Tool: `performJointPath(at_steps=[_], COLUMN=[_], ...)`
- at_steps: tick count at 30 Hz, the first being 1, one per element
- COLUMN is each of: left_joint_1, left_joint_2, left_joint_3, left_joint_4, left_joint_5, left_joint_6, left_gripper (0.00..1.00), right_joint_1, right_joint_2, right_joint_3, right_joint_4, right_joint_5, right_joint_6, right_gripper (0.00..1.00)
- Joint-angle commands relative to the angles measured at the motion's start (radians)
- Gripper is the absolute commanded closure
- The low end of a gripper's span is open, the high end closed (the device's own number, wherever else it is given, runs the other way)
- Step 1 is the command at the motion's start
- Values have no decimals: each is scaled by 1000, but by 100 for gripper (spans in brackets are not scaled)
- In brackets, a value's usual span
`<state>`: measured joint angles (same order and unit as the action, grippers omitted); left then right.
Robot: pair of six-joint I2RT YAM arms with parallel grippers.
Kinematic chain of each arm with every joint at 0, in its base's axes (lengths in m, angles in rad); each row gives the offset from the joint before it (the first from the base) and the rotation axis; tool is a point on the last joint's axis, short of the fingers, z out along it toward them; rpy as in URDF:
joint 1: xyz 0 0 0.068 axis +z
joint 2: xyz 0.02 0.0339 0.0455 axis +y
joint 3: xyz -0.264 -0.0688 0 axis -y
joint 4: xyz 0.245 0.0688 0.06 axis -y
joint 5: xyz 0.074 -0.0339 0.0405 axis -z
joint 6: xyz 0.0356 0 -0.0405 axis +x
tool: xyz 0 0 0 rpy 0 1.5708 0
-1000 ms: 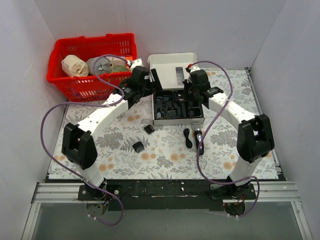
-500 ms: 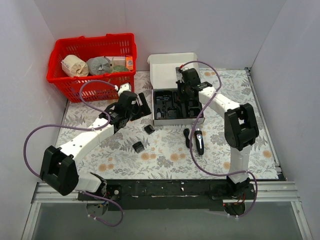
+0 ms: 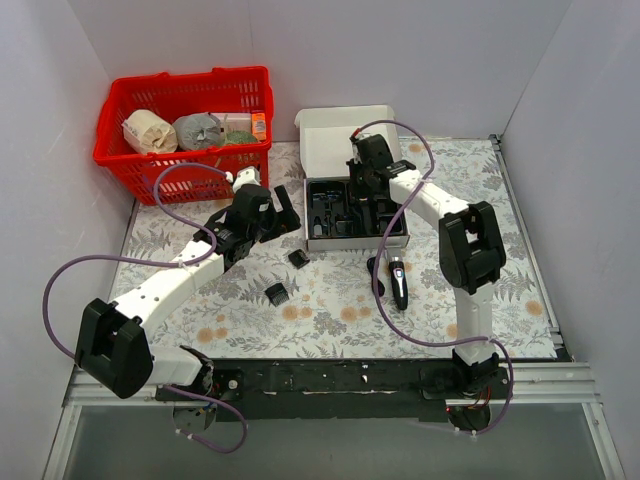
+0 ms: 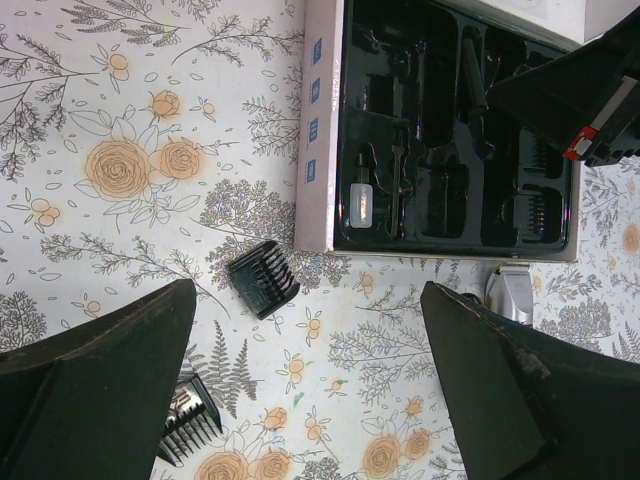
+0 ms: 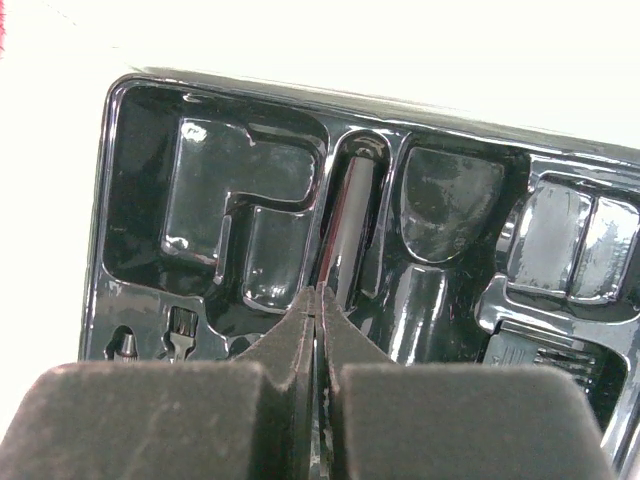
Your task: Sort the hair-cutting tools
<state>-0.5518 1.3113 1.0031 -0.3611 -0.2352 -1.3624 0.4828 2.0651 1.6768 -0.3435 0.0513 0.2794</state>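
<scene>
Built of curved white link shells (image 3: 172, 280) and chunky black joint housings (image 3: 112, 345), trailed by looping purple cables (image 3: 48, 300), tipped with black wedge fingers (image 4: 90, 400), faced with dark grey foam pads (image 5: 150, 420), marked by one small red tag (image 4: 580, 146).

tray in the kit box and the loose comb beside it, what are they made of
The tray looks like glossy black moulded plastic: bright glints along its formed pockets. The comb attachment seems matte black hard plastic, judging by dull ridged teeth.
</scene>
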Motion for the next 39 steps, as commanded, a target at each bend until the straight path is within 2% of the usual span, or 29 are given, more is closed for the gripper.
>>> performJointPath(at_steps=[1,28,39], left_joint_1=[-2,-2,-2], left_joint_2=[-41,-55,-63], left_joint_3=[-3,-1,-1], left_joint_4=[13,2,-2], left_joint_5=[-10,-21,-18], left_joint_6=[16,25,25], left_gripper=[2,2,2], right_joint_1=[4,19,28], right_joint_2=[19,87,44], right_joint_3=[63,3,32], right_joint_4=[-11,5,-9], right_joint_5=[22,44,85], right_joint_6=[-17,-25,-31], right_gripper=[99,99,99])
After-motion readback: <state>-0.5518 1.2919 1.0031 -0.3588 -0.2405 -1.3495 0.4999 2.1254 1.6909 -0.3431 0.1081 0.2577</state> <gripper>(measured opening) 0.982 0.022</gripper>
